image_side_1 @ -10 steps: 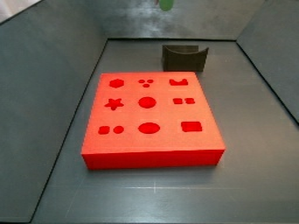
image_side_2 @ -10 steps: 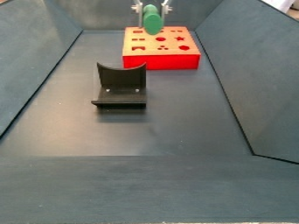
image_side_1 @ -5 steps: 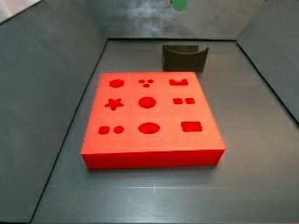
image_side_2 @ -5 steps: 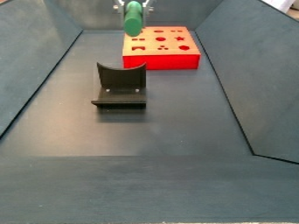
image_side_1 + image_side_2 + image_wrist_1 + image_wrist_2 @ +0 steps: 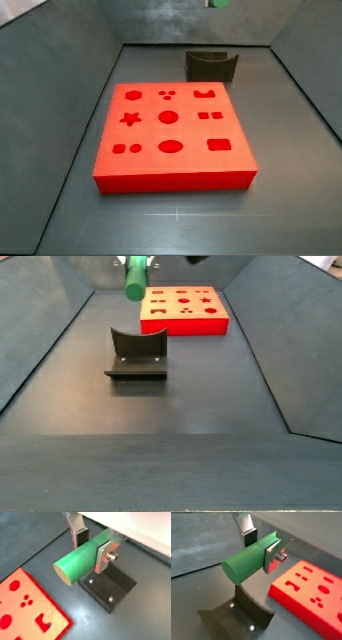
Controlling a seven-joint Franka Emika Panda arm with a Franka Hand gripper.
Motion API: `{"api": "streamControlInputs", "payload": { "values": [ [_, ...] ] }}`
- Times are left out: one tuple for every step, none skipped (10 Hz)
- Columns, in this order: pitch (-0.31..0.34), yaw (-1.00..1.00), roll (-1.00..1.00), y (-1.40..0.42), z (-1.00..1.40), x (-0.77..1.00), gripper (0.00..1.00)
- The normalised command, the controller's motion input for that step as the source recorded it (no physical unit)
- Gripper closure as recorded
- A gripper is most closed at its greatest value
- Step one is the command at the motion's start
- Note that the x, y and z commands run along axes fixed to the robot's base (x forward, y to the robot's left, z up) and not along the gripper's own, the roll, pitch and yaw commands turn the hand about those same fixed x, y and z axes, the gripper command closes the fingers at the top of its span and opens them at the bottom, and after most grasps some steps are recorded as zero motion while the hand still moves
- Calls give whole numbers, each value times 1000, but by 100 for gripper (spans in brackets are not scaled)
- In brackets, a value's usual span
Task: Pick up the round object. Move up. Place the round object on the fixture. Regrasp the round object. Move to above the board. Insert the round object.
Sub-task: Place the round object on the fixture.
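The gripper (image 5: pixel 92 546) holds the round object (image 5: pixel 80 556) clamped crosswise between its 2 silver fingers (image 5: pixel 272 556), up in the air over the fixture (image 5: pixel 108 585), which a wrist view shows directly beneath, with the board (image 5: pixel 308 594) just beside it. This looks like the carry toward the fixture; the next move calls for lowering the peg into the U-shaped notch (image 5: pixel 138 334) and letting go
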Motion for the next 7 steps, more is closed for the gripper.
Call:
{"api": "streamControlInputs", "payload": {
  "values": [
    [87,-117,-1000,42,-5,77,100],
    [72,-139,-998,40,-4,45,100],
    [58,-131,-820,39,-9,52,100],
    [53,-117,-585,44,-15,71,100],
    [50,-107,-415,48,-19,80,100],
    [44,-97,-276,35,-11,72,100],
    [26,-90,-206,27,-3,59,100]
  ]
}}
